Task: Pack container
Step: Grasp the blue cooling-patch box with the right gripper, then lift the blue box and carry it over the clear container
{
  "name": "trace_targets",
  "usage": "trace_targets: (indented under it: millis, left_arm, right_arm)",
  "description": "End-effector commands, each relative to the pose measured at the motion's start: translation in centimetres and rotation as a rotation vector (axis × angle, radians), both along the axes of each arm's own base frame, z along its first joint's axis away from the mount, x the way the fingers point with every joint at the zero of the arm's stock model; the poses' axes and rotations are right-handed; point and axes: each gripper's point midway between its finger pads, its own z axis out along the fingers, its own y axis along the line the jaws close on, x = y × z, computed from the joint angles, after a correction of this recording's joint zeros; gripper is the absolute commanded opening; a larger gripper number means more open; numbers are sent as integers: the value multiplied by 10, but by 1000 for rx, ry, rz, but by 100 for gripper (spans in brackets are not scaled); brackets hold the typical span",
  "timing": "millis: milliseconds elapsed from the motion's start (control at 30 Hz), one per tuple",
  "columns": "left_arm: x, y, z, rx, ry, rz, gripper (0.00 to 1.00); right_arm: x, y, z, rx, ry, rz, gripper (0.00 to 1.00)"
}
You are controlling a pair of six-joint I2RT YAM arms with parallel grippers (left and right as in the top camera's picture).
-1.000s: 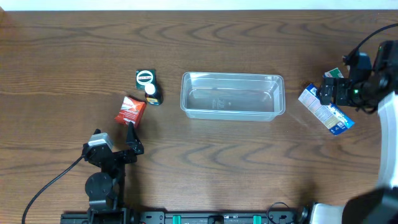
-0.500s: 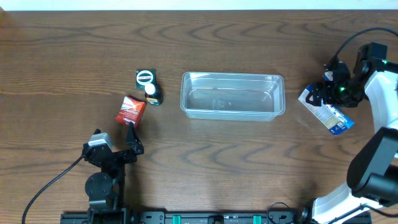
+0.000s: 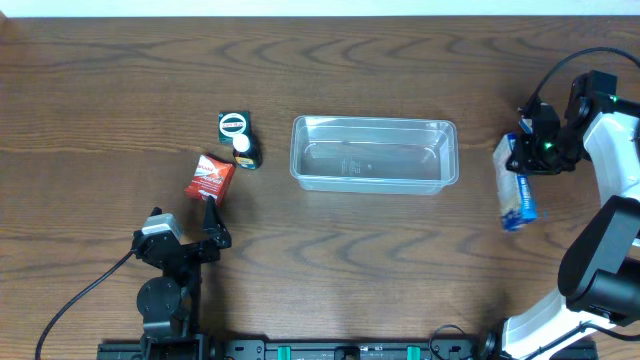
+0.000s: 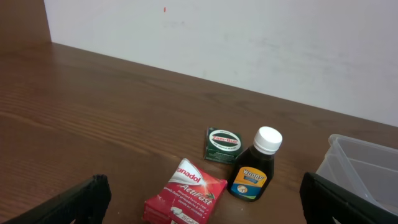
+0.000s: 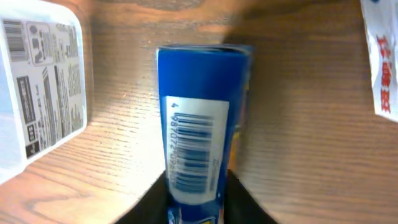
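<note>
The container (image 3: 375,153), a clear tub, stands mid-table with nothing in it; its corner (image 4: 367,165) shows in the left wrist view. To its right my right gripper (image 3: 530,150) is shut on a blue and white box (image 3: 513,192). In the right wrist view that box (image 5: 199,118) stands on its edge, barcode up, pinched between my right gripper (image 5: 198,190). My left gripper (image 3: 212,222) is open just in front of a red Panadol box (image 3: 209,178). The same red box (image 4: 186,193) lies beyond the spread fingers (image 4: 87,196).
A dark syrup bottle with a white cap (image 3: 244,152) and a small green box (image 3: 233,125) sit left of the container. The clear tub with its printed label shows at the left edge (image 5: 37,93) and a white printed packet at the top right (image 5: 382,56) of the right wrist view.
My right gripper has closed on the blue and white box. The box has swung from lying slanted and flat to standing on its edge. The left arm has not moved.
</note>
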Motion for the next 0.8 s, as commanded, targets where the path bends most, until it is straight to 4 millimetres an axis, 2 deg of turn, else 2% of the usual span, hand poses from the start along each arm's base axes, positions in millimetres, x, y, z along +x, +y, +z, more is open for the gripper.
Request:
trace_targets:
  millis: [0, 133, 267, 367, 500, 567, 633, 733, 767]
  left_arm:
    - [-1, 6, -19, -3, 57, 31, 98]
    - [-1, 6, -19, -3, 57, 31, 98]
    - [-1, 6, -19, -3, 57, 31, 98]
    - [-1, 6, -19, -3, 57, 31, 98]
    - [-1, 6, -19, -3, 57, 31, 98]
    - [-1, 5, -19, -4, 57, 31, 98]
    - [-1, 6, -19, -4, 57, 31, 98]
    - [-1, 6, -19, -3, 57, 31, 98]
    - [-1, 5, -19, -4, 57, 31, 98]
  right_arm:
    - [1, -2, 1, 2, 1, -9, 11]
    - [0, -4, 3, -7, 10, -33, 1]
    - [-3, -13, 15, -56, 45, -69, 1]
    - [-5, -15, 35, -66, 61, -68, 1]
    - [1, -13, 78, -73, 33, -53, 1]
    - [8, -5, 104, -78, -16, 12, 1]
    - [17, 12, 133, -67, -99, 113, 1]
    - [31, 53, 174, -62, -258, 336, 1]
    - [33, 66, 182, -66, -296, 408, 1]
